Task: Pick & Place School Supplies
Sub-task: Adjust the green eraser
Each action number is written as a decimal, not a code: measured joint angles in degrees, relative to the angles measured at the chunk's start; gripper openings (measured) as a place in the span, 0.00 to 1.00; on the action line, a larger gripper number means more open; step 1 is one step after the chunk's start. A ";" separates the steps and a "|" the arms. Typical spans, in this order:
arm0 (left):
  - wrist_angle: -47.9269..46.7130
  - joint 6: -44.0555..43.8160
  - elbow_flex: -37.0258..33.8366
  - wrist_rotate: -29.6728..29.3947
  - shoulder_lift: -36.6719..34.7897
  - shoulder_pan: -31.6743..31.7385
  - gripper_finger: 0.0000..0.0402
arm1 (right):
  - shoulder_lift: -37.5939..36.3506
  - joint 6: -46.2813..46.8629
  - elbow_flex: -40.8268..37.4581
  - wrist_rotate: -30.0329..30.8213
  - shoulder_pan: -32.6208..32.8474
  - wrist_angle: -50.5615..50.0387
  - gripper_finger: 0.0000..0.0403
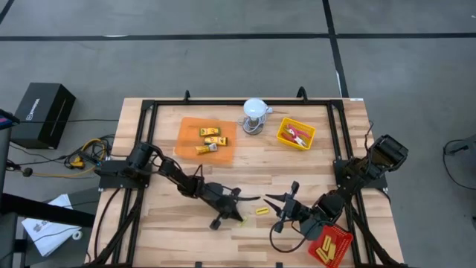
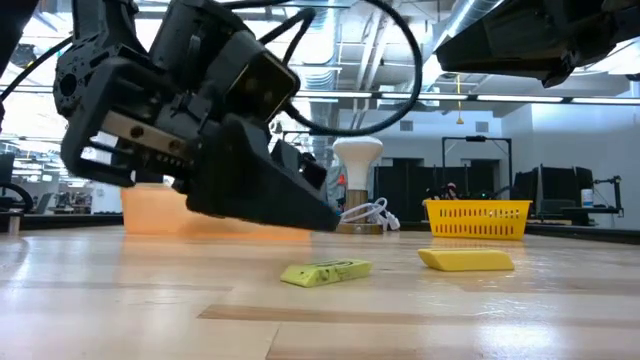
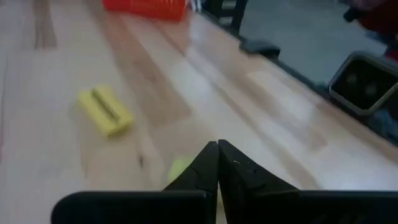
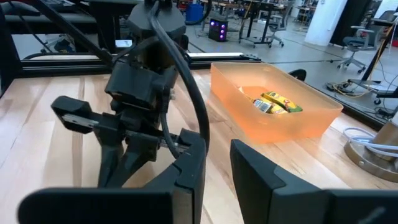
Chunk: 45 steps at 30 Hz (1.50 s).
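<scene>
Two loose school supplies lie flat on the wood: a yellow-green packet (image 1: pixel 239 222) (image 2: pixel 325 272) and a yellow block (image 1: pixel 261 211) (image 2: pixel 465 260) (image 3: pixel 106 111). My left gripper (image 1: pixel 255 199) (image 2: pixel 330 218) (image 3: pixel 217 146) is shut and hovers low over the table, right by the yellow-green packet, touching nothing. My right gripper (image 1: pixel 274 212) (image 4: pixel 217 165) is open, just right of the block and facing the left gripper. More yellow packets (image 4: pixel 273 102) lie in the orange tray (image 1: pixel 186 141). Red-handled tools (image 1: pixel 297 135) lie in the yellow tray (image 1: pixel 285 126).
The red tray (image 1: pixel 338 237) (image 3: pixel 146 7) with yellow pieces sits at the near right corner. The white domed object (image 1: pixel 255 112) (image 2: pixel 358 160) stands between the orange and yellow trays at the far side. A black frame (image 1: pixel 223 103) rims the table.
</scene>
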 joint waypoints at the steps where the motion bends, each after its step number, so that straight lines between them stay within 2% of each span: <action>1: 0.61 -0.03 0.61 0.07 0.52 -0.10 0.00 | 0.00 0.00 -0.01 -0.01 0.00 -0.02 0.17; 11: 2.50 -2.48 1.06 0.50 6.46 0.05 0.00 | 0.02 0.00 0.01 -0.03 0.04 -0.11 0.17; 20: -3.08 -3.58 -1.06 0.56 3.85 1.88 0.00 | 0.02 -0.02 0.01 -0.43 0.14 -0.24 0.17; 45: -2.40 -3.28 -2.84 0.16 3.68 1.52 0.00 | 0.02 0.02 0.01 -2.46 0.11 -0.18 0.17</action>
